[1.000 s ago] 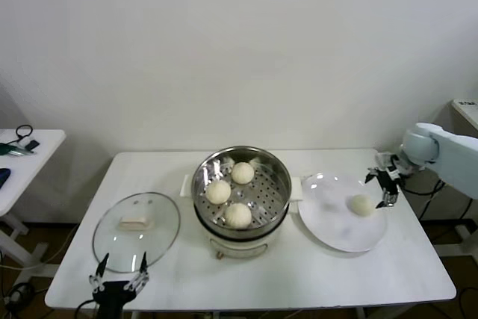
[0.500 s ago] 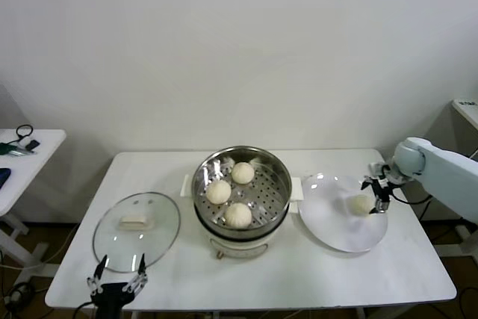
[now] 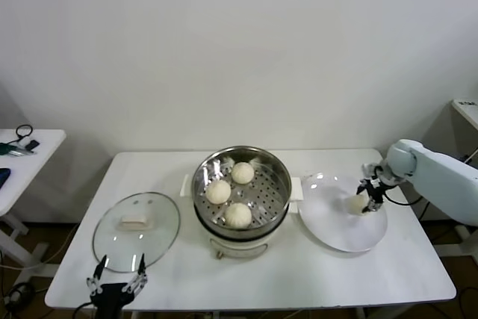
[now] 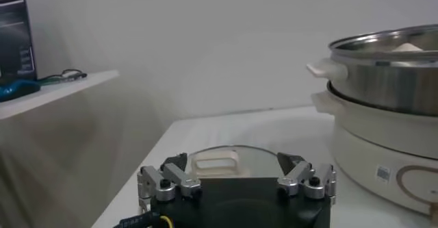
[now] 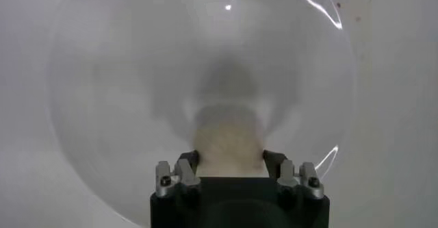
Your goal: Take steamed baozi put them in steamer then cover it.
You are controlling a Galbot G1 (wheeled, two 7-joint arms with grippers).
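Note:
Three steamed baozi point(image 3: 238, 215) lie on the perforated tray of the steamer point(image 3: 278, 184) at the table's middle. The fourth baozi point(image 3: 356, 204) lies on a white plate point(image 3: 336, 233) to the steamer's right. My right gripper point(image 3: 370, 193) is down on it, fingers closing around it; the right wrist view shows the bun point(image 5: 228, 137) between the fingers point(image 5: 187, 166). The cover point(image 3: 153, 240) lies flat on the table left of the steamer. My left gripper point(image 3: 118, 280) is open and empty at the front edge by the cover, which shows just ahead of it in the left wrist view point(image 4: 254, 155).
A small side table point(image 3: 22, 147) with dark items stands at the far left. The steamer's wall point(image 4: 390, 79) rises on its white base close beside my left gripper point(image 4: 236, 174). The plate point(image 5: 123, 79) reaches near the table's right edge.
My right gripper has moved left and down over the plate onto the last baozi and is closing on it. The left arm has not moved.

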